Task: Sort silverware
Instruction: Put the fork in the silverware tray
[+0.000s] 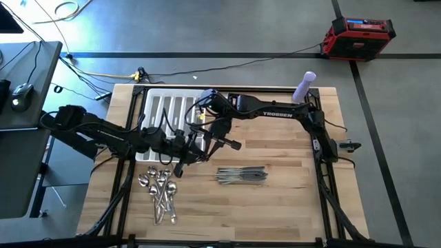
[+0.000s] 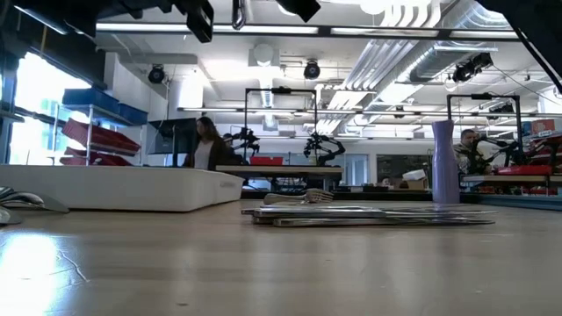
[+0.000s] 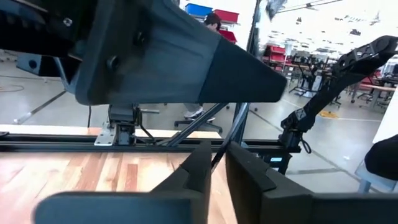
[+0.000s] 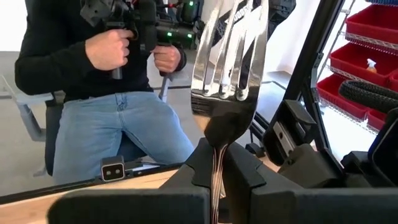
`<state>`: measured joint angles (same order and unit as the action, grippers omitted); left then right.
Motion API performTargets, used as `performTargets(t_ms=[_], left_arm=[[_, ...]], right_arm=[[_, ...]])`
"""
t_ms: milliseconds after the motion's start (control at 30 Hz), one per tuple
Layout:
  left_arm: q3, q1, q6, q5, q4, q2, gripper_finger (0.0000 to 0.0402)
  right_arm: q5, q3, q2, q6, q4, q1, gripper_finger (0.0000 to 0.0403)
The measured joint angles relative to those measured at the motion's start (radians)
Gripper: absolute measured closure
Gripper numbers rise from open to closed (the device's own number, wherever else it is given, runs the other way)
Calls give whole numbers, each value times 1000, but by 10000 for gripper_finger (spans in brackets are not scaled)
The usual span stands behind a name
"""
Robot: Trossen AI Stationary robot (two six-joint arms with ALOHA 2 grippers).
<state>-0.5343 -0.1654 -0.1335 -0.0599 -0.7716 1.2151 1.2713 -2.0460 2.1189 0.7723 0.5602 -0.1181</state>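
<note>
My right gripper point(image 4: 217, 165) is shut on a shiny fork point(image 4: 230, 56), whose tines stick out beyond the fingertips. It hangs over the table's middle point(image 1: 224, 138), beside the white tray point(image 1: 157, 110). My left gripper point(image 3: 219, 165) is shut just to its left point(image 1: 200, 155), under the right arm, and a thin metal strip shows between its fingers. Several spoons point(image 1: 160, 189) lie on the near left of the table. A pile of knives and forks point(image 1: 241, 176) lies flat near the middle. My right gripper pinches the fork's narrow neck point(image 4: 217, 155), just behind the tines, between its two fingers. The handle runs back between the fingers and shows in the gap. The fork is lifted clear of the table, in line with the fingers.
A lilac vase point(image 1: 304, 86) stands at the table's far right. The tray's side wall point(image 2: 114, 186) and the flat pile point(image 2: 369, 213) rise only a little above the wood. A seated person point(image 4: 112, 56) holds hand controls beyond the table. A red case point(image 1: 358, 38) sits on the floor.
</note>
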Motion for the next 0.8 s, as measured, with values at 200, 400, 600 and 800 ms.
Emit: performTargets(t_ms=[200, 400, 600, 800], left_arm=[[0, 0, -7, 14, 1, 0, 399], [-2, 6, -22, 46, 18, -1, 401], [-3, 13, -34, 76, 31, -3, 400], [-3, 17, -36, 72, 53, -4, 400]], right_arm=[[-7, 0, 0, -12, 4, 0, 403], [10, 0, 0, -150, -12, -16, 368], [144, -1, 0, -245, -14, -43, 248], [-14, -1, -37, -145, 87, -69, 165]])
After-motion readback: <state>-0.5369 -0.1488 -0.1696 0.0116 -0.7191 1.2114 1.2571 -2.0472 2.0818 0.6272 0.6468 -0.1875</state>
